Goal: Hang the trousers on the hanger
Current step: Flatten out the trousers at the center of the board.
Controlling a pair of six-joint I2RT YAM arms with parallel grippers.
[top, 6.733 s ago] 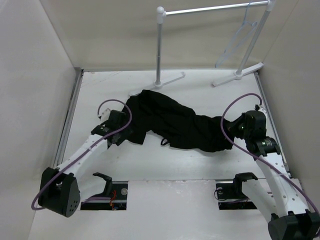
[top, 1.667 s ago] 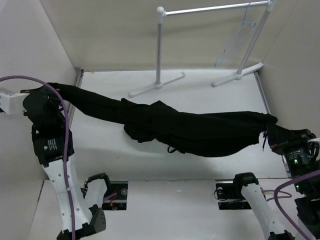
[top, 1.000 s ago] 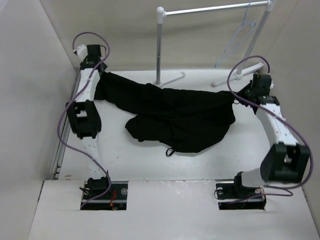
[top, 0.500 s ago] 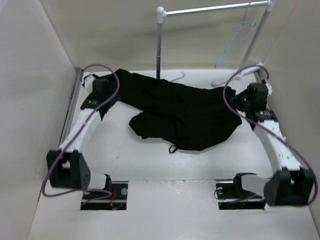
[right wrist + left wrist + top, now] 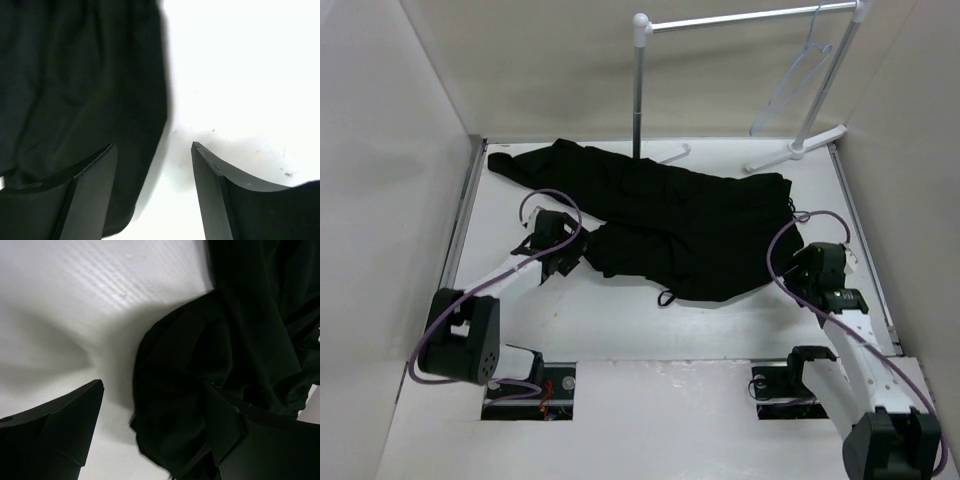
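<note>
The black trousers [image 5: 690, 220] lie spread and crumpled across the middle and far part of the table. The pale hanger [image 5: 798, 75] hangs from the right end of the rail, well away from both arms. My left gripper [image 5: 570, 256] sits at the garment's near left edge. In the left wrist view it [image 5: 154, 385] is open, with a fold of the trousers [image 5: 250, 315] lying between the jaws. My right gripper [image 5: 798, 262] is at the garment's right edge. In the right wrist view it [image 5: 153, 145] is open over bare table, its left finger above the edge of the trousers [image 5: 75, 75].
A white tubular rail stand [image 5: 640, 90] rises at the back, its feet [image 5: 795, 152] on the far table and partly under the cloth. A drawstring loop [image 5: 665, 298] sticks out at the near hem. Side walls close in the table [image 5: 620, 330] on both sides.
Both arms have drawn back from the far corners toward the near side. Both grippers have let go, and the trousers now lie loose on the table.
</note>
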